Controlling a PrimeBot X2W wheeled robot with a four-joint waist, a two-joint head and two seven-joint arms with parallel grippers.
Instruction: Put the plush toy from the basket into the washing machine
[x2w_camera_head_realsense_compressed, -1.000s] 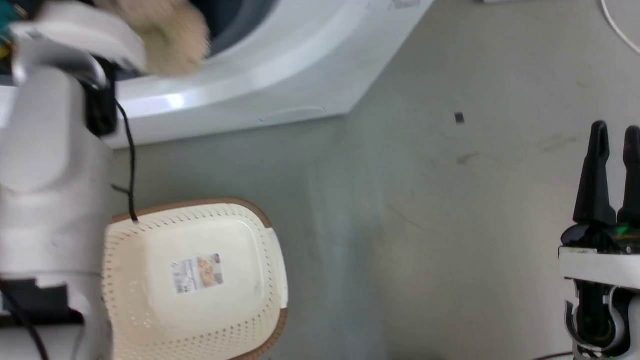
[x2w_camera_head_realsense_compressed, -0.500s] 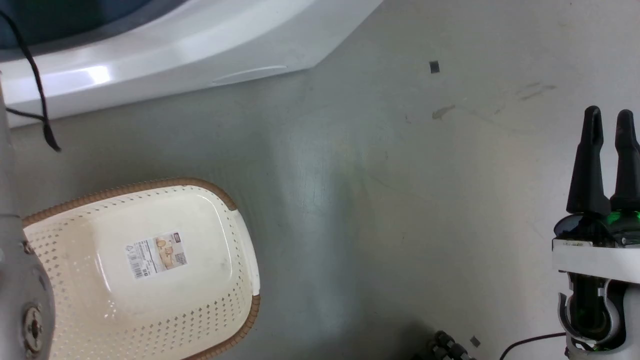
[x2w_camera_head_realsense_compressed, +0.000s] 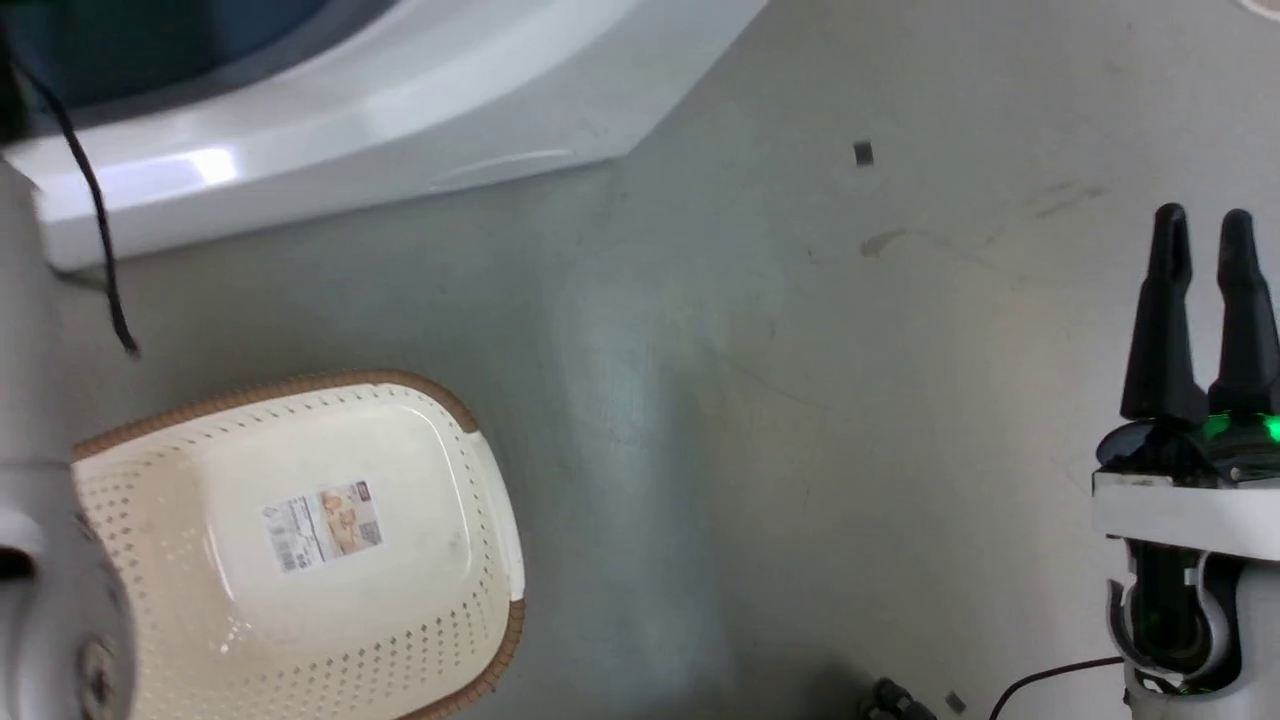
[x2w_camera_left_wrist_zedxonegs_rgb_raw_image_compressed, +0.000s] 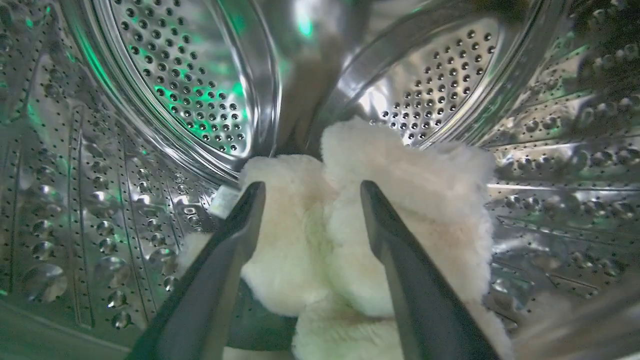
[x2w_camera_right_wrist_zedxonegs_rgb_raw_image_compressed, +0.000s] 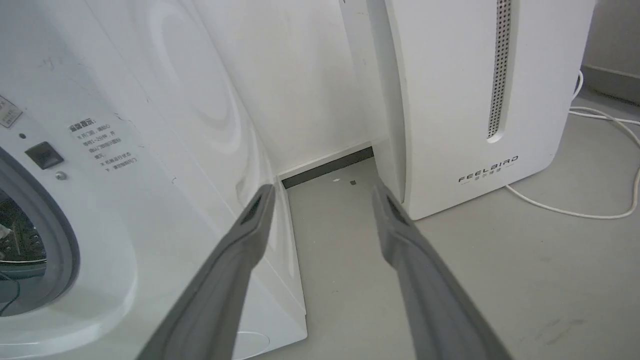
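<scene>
We see the plush toy (x2w_camera_left_wrist_zedxonegs_rgb_raw_image_compressed: 410, 200) lying inside the washing machine (x2w_camera_left_wrist_zedxonegs_rgb_raw_image_compressed: 190, 90) drum, our left jaws spread wide before it, gripping nothing. Right jaws are parted too, holding nothing. The basket (x2w_camera_head_realsense_compressed: 440, 620) sits on the floor (x2w_camera_head_realsense_compressed: 800, 420) nearby.

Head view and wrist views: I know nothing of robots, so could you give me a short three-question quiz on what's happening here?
1. True or false: the fluffy cream plush toy is inside the white front-loading washing machine's shiny perforated steel drum.
2. The oval cream perforated plastic basket holds: A the toy; B clothes; C only a label sticker.
3. What does the dark-fingered right gripper hold?
Key: 1 true; 2 C; 3 nothing.
</scene>
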